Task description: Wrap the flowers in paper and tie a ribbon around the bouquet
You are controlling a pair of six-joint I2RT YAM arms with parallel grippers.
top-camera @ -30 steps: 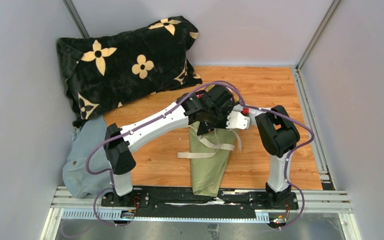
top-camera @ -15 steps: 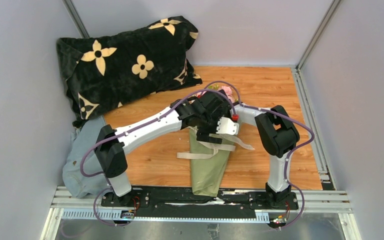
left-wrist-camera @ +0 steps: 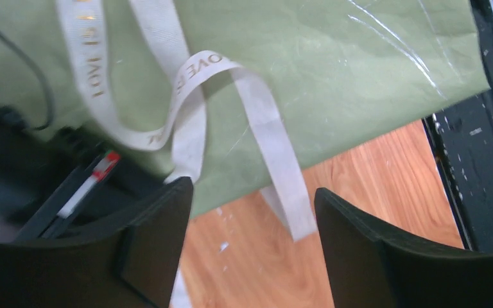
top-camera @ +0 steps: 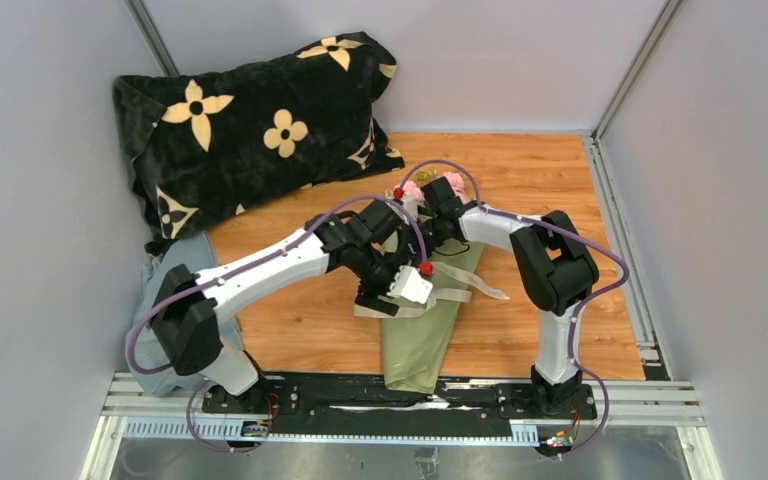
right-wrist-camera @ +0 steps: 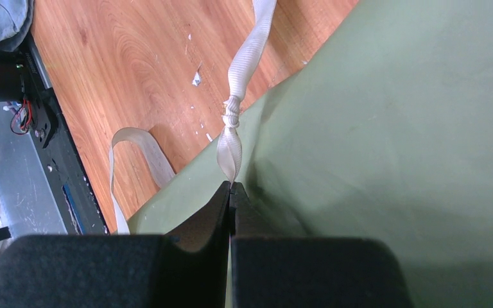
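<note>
the bouquet lies with its narrow end nearest me, green paper wrapped round it. the ribbon loops loose across its middle, not yet knotted. my left claw hangs spread over that loop, holding nothing, placed, i judge, to take a strand. farther out my right claw pinches a twisted ribbon end, likely to hold it taut. the flowers poke out beyond.
</note>
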